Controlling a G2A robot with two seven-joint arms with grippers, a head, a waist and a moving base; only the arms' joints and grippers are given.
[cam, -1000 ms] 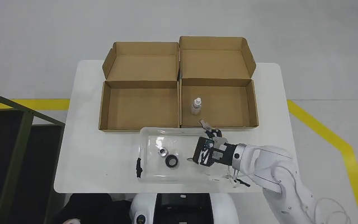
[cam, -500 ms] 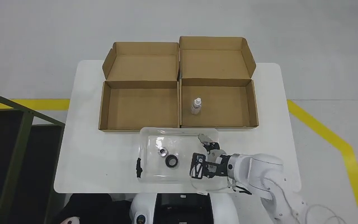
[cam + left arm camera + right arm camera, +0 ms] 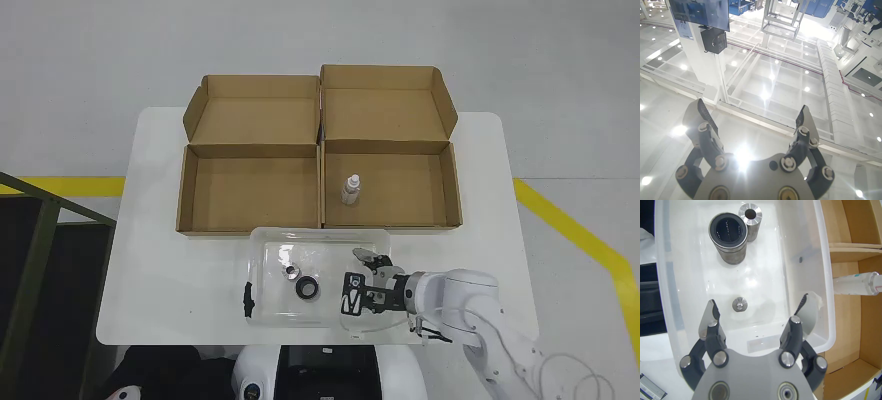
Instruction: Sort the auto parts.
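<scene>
Pick step: your right gripper [image 3: 758,303] hangs above the clear bin [image 3: 821,256], jaws spread, with the small steel stud [image 3: 739,304] below between them. Next, lower and pinch it. The left gripper [image 3: 751,113] is spread too.

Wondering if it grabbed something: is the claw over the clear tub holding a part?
No, the right claw is open and empty; a small metal part lies loose on the tub floor.
</scene>
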